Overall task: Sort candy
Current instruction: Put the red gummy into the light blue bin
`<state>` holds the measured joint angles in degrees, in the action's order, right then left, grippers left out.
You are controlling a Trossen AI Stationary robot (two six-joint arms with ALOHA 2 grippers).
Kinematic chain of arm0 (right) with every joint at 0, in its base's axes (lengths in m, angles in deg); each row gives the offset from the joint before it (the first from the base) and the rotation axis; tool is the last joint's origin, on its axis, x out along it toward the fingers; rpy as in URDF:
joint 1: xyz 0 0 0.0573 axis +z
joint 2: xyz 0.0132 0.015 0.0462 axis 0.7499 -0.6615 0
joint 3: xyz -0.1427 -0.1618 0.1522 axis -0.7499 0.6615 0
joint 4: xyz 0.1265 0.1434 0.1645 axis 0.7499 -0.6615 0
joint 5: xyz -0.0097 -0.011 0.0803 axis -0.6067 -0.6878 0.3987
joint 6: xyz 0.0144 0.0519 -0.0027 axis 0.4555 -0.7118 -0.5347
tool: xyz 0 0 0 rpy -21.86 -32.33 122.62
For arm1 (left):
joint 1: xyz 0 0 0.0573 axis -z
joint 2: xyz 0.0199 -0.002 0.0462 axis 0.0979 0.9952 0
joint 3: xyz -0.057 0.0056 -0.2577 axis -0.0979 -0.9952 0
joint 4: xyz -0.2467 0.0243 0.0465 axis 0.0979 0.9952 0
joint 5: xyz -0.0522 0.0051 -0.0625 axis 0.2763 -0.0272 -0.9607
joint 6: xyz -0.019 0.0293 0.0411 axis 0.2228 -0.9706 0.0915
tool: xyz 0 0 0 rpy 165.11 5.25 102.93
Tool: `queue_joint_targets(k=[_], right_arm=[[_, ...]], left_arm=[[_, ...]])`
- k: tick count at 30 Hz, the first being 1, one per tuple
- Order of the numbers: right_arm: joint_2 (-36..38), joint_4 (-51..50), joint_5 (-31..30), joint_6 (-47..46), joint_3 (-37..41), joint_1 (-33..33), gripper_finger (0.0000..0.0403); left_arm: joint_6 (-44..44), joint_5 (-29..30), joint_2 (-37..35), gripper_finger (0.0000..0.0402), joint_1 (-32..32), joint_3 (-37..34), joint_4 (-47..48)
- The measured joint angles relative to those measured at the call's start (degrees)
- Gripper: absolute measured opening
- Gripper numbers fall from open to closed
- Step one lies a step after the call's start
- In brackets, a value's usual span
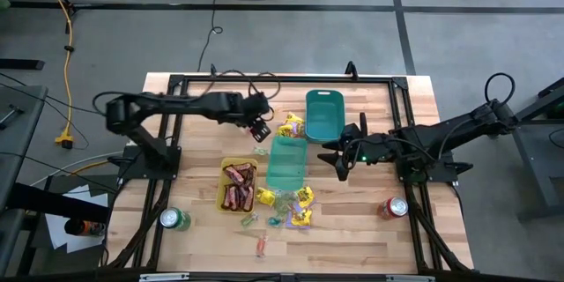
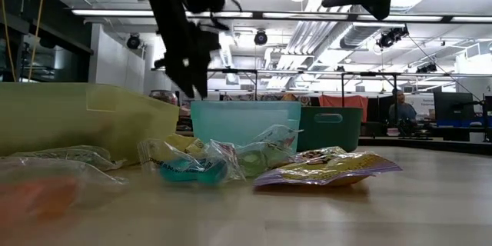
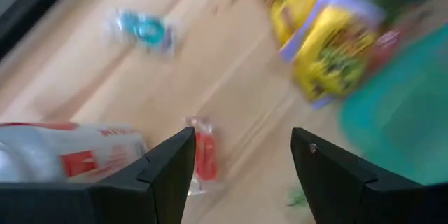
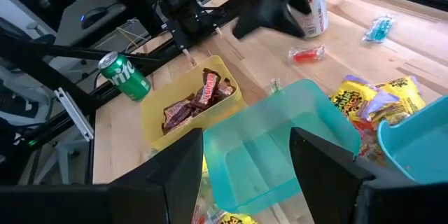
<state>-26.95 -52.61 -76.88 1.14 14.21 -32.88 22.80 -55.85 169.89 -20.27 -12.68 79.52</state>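
candy: red-brown bars (image 1: 237, 186) lie in the yellow tray (image 1: 224, 170); yellow packets (image 1: 304, 196) and small pale pieces (image 1: 249, 220) loose on the desk (image 1: 352, 229) (beside the teal tray (image 1: 286, 162)) | left gripper (image 1: 258, 129): released, empty, above the desk | right gripper (image 1: 339, 152): released, empty, beside the teal tray

The left gripper (image 1: 259, 129) hangs above the table, fingers parted (nothing between them); the right gripper (image 1: 337, 157) likewise, held high
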Motion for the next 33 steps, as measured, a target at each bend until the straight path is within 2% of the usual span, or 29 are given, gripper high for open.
queue_joint_targets(k=[7, 13, 21, 27, 33], right_arm=[[0.00, 0.00, 0.00, -1.25, 0.00, 0.00, 0.0208], [0.00, 0.02, 0.00, -1.86, 0.00, 0.00, 0.0208], [0.00, 0.00, -0.02, -2.68, 0.00, 0.04, 0.0208], [-0.02, 0.00, -0.02, -2.73, 0.00, 0.07, 0.0208], [-0.02, 0.00, -0.02, -2.73, 0.00, 0.07, 0.0208]], left_arm=[[-0.04, 3.36, 6.65, 0.0222, -0.07, 0.00, 0.37], [-0.06, 10.29, 7.05, 0.0222, -0.43, 0.02, 0.23], [-1.48, 13.91, 7.05, 0.0222, -3.08, 0.02, 5.27], [-5.61, 14.45, 7.05, 0.0222, -5.80, 0.02, 6.68], [-4.91, 13.16, 7.05, 0.0222, -8.53, 0.02, 6.70]])
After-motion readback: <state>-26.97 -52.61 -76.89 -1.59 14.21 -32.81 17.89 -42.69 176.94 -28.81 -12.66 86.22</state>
